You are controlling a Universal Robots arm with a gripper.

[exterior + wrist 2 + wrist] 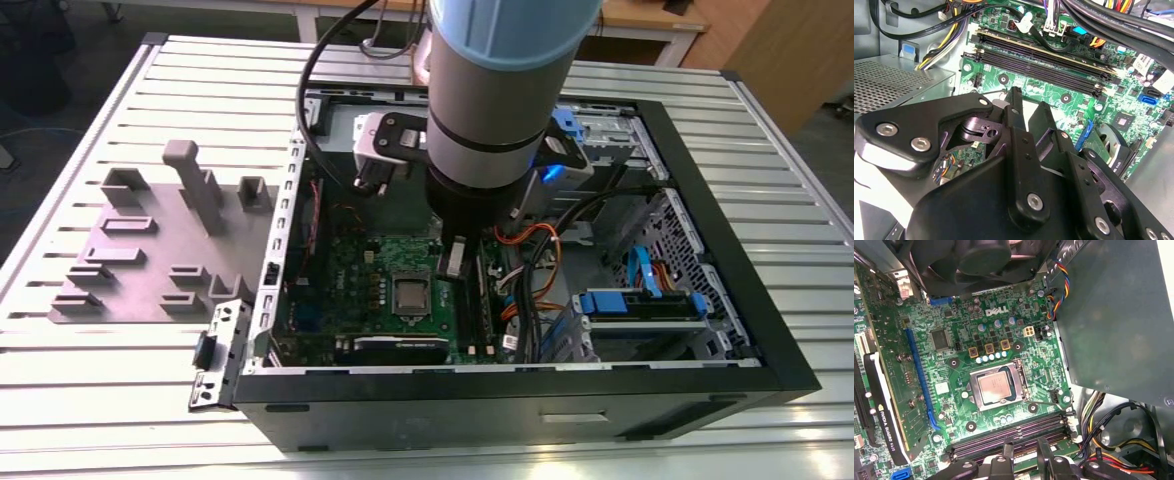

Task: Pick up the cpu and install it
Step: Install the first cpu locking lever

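Observation:
The cpu is a small silver square lying flat in the metal-framed socket of the green motherboard. In the exterior view the cpu sits mid-board inside the open computer case. My gripper hangs above the board on the memory-slot side of the socket. Its two black fingers stand apart and hold nothing. In the second wrist view the gripper points down at the board, and its fingers cover most of the socket.
A grey-purple moulded plate with upright blocks lies on the slatted table at the exterior view's left. Inside the case are memory slots, a graphics card, a black fan, cable bundles and blue drive brackets.

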